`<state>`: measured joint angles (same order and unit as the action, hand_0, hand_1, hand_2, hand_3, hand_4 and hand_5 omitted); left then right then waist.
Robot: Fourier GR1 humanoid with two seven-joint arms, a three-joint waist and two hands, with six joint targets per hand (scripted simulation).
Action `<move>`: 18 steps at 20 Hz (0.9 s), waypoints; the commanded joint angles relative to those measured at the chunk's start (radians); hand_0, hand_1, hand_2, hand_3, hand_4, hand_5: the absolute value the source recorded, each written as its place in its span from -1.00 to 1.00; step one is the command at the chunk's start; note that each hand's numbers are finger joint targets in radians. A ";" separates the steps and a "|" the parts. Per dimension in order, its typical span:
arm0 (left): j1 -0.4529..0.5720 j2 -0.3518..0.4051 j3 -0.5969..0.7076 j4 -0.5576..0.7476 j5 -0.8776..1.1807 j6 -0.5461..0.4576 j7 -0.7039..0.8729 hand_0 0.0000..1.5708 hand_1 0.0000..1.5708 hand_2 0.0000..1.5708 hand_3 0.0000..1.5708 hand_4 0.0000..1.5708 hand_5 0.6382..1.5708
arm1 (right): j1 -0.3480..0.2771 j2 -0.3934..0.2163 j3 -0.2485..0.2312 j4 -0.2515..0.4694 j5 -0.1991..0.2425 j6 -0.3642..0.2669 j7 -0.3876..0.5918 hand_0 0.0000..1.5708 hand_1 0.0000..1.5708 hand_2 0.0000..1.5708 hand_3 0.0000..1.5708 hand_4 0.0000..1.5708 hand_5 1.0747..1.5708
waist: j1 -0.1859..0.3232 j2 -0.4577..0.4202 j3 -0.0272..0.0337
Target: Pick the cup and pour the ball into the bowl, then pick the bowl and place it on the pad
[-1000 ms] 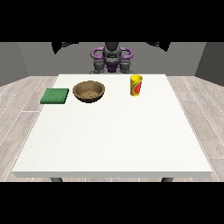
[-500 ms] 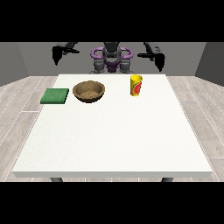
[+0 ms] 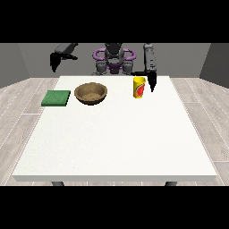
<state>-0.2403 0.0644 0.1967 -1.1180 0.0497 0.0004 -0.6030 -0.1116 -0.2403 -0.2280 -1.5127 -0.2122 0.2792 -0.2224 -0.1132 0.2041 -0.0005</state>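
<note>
Where the large white surface [image 3: 116,134] fills the middle of the front view, three things are seen along its far part. A green pad [image 3: 56,98] lies flat near the far corner at the view's left. Just beside it, towards the middle, a brown bowl [image 3: 91,93] stands upright; it is apart from the pad. Further to the view's right a yellow cup [image 3: 139,86] with a red mark is set upright, well apart from the bowl. The ball cannot be made out inside the cup from this view.

The surface is carried on dark legs, of which only short stubs are seen under the near edge. The floor [image 3: 20,107] around it is laid with pale grey planks, and grey walls [image 3: 27,60] close the room behind the robot [image 3: 114,60], which stands at the far edge.

The hand at the view's right [image 3: 151,78] is held just beside the cup, on the cup's right side, with the arm coming down from above; its thumb is stretched towards the cup's rim and the fingers point downward, and contact with the cup cannot be told. The hand at the view's left [image 3: 55,60] is raised off the surface, beyond its far left corner, and its fingers hang downward, holding nothing.
</note>
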 commanded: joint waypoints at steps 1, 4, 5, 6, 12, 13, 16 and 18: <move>-0.031 0.000 0.012 0.182 -0.014 -0.008 -0.145 -1.00 -1.00 -1.00 -1.00 -1.00 0.89 | -0.002 -0.018 -0.021 0.045 -0.005 0.031 -0.032 -1.00 -1.00 -1.00 -1.00 -1.00 1.00 | 0.003 0.009 0.0001; -0.125 0.014 0.027 0.247 -0.026 0.035 -0.155 -1.00 -1.00 -1.00 -1.00 -1.00 0.89 | -0.072 -0.042 -0.053 0.109 -0.023 0.038 -0.046 -1.00 -1.00 -1.00 -1.00 -1.00 1.00 | 0.008 0.051 0.0002; -0.146 0.059 0.064 0.322 -0.003 0.008 -0.169 -1.00 -1.00 -1.00 -1.00 -1.00 0.88 | -0.028 -0.022 -0.023 0.059 -0.010 0.027 0.002 -1.00 -1.00 -1.00 -1.00 -1.00 1.00 | -0.006 0.010 0.0000; -0.148 0.023 0.047 0.346 -0.022 0.049 -0.193 -1.00 -1.00 -1.00 -1.00 -1.00 0.89 | 0.015 0.027 0.026 0.038 0.046 -0.005 -0.027 -1.00 -1.00 -1.00 -1.00 -1.00 1.00 | -0.018 -0.006 0.0000; -0.227 0.049 0.084 0.500 -0.005 0.042 -0.300 -1.00 -1.00 -1.00 -1.00 -1.00 0.90 | -0.025 0.017 0.013 0.040 0.007 0.040 -0.059 -1.00 -1.00 -1.00 -1.00 -1.00 1.00 | -0.046 0.054 -0.0002; -0.193 0.028 0.079 0.541 -0.016 0.062 -0.353 -1.00 -1.00 -1.00 -1.00 -1.00 0.90 | -0.021 -0.010 0.003 0.005 -0.010 0.042 0.018 -1.00 -1.00 -1.00 -1.00 -1.00 1.00 | -0.044 0.027 -0.0003; -0.250 0.011 0.060 0.545 -0.023 0.085 -0.344 -1.00 -1.00 -1.00 -1.00 -1.00 0.98 | -0.087 -0.038 -0.046 0.112 -0.002 0.036 -0.050 -1.00 -1.00 -1.00 -1.00 -1.00 1.00 | -0.015 0.052 0.0000; -0.237 0.055 0.023 0.514 -0.105 0.169 -0.364 0.30 0.30 0.40 0.13 0.87 -0.71 | -0.090 -0.043 -0.050 0.120 0.003 0.045 -0.088 -1.00 -1.00 -1.00 -1.00 -1.00 1.00 | -0.042 0.114 0.0006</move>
<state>-0.4547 0.0904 0.2491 -0.6358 0.0188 0.0841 -0.9174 -0.1674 -0.2610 -0.2509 -1.4261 -0.2043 0.3155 -0.2730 -0.1386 0.2500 0.0081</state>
